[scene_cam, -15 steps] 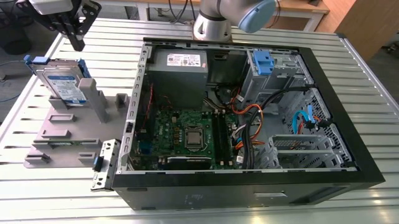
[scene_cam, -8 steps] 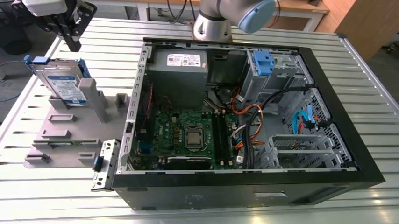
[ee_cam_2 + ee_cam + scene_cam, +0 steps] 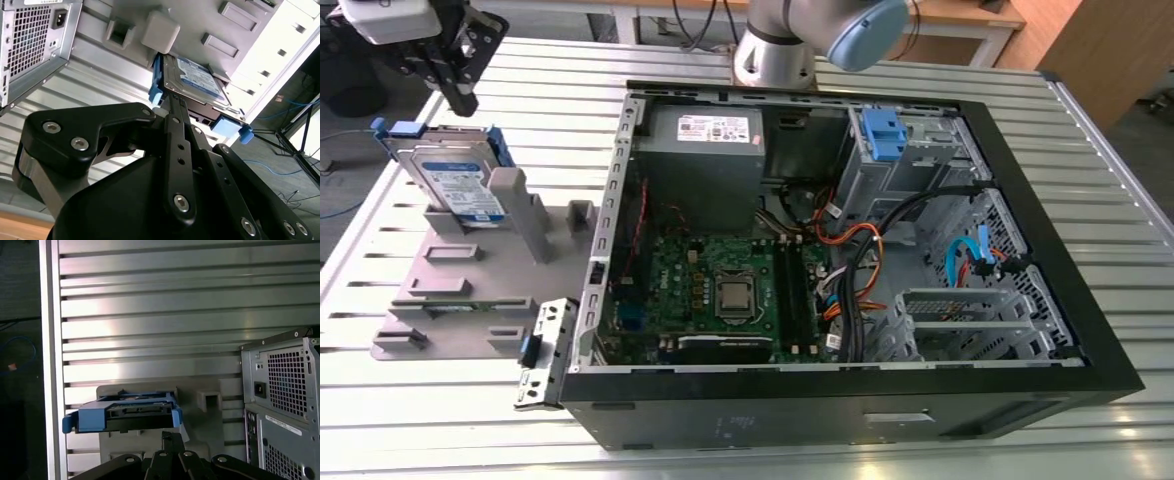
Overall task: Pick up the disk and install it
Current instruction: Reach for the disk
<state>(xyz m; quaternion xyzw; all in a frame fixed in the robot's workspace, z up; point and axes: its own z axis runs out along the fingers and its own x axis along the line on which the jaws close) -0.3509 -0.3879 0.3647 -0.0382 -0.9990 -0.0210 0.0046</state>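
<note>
The disk [image 3: 454, 185], a silver drive with a blue-and-white label and blue rails, stands on edge in a slot of the grey fixture [image 3: 454, 290] at the exterior view's left. My gripper [image 3: 462, 100] hangs above and just behind its top edge, not touching it. The black fingers look shut together with nothing between them. In the second wrist view the gripper [image 3: 169, 98] points at the disk [image 3: 197, 75] close ahead. In the first wrist view the disk [image 3: 125, 412] shows edge-on just beyond the gripper [image 3: 172, 436].
An open computer case [image 3: 1067, 300] lies on the slatted metal table [image 3: 1121, 200], right of the fixture. Inside are a grey power supply [image 3: 707, 130], a green mainboard [image 3: 720, 290], cables, and a drive cage with a blue bracket [image 3: 881, 135]. The case's rear panel [image 3: 280, 385] stands beside the fixture.
</note>
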